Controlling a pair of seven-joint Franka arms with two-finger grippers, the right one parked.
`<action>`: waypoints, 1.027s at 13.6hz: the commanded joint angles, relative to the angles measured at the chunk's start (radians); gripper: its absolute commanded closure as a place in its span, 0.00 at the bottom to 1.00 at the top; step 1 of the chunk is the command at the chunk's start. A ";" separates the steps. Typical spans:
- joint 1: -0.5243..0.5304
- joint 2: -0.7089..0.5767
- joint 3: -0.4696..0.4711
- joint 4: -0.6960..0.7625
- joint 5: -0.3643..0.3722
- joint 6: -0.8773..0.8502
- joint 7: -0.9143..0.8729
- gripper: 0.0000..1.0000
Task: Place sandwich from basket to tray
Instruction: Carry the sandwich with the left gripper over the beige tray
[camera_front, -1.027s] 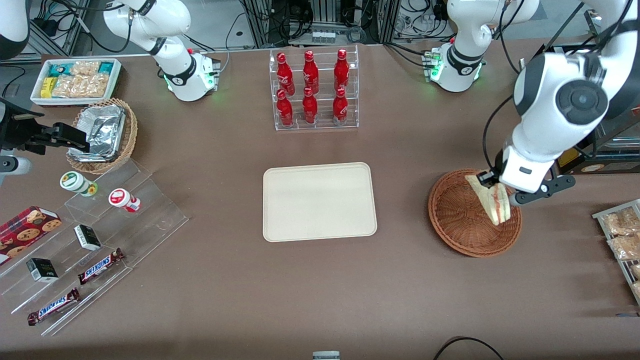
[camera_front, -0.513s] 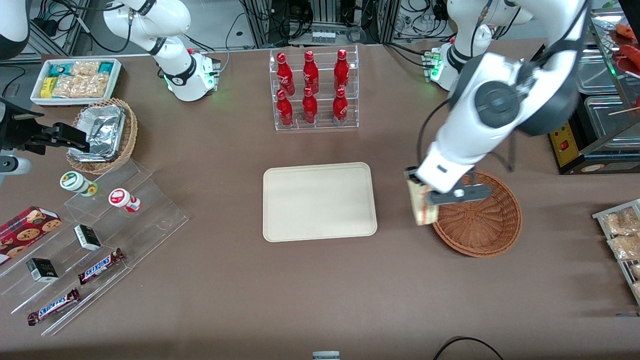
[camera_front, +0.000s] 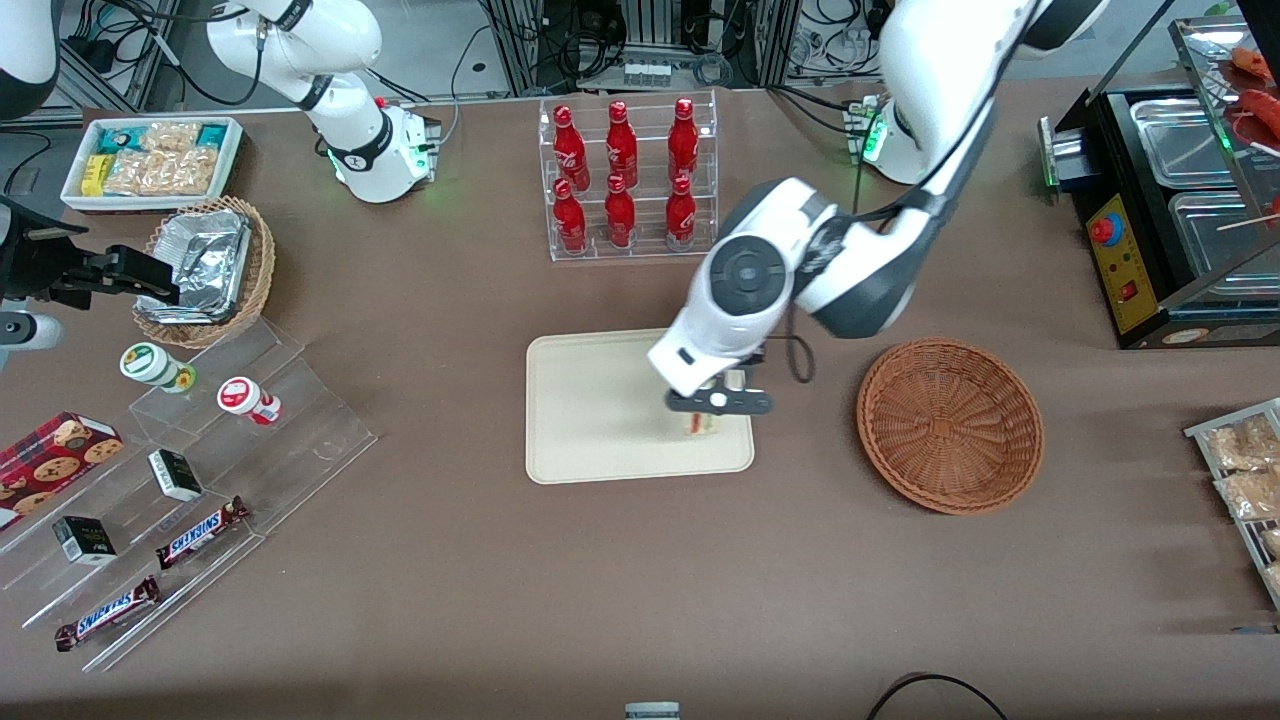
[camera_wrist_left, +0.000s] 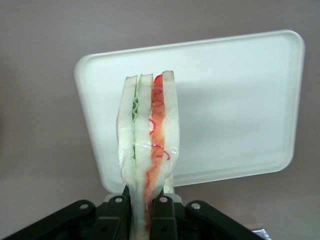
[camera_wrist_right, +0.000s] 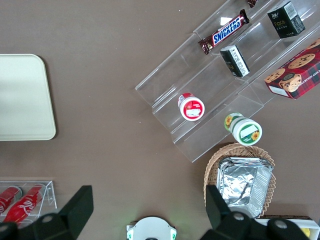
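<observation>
Cream tray (camera_front: 600, 420) lying mid-tabletop, awaiting drop. End effector (camera_front: 716, 402) hanging above tray's basket-side edge, pinching sandwich (camera_wrist_left: 149, 145) by bread faces, wedge on edge so filling stays put. Wicker basket (camera_front: 950, 425) sitting empty alongside.

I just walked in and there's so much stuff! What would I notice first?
First, the big white arm over the tray, its gripper pinching a sandwich with red and green filling. Next, the round brown basket beside the tray, with nothing in it. Then the shiny red bottles in a clear rack, farther from the camera than the tray.
</observation>
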 joint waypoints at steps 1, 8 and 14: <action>-0.068 0.074 0.009 0.053 0.004 0.049 -0.065 1.00; -0.142 0.179 0.020 0.053 0.038 0.123 -0.136 1.00; -0.148 0.233 0.020 0.054 0.064 0.163 -0.196 1.00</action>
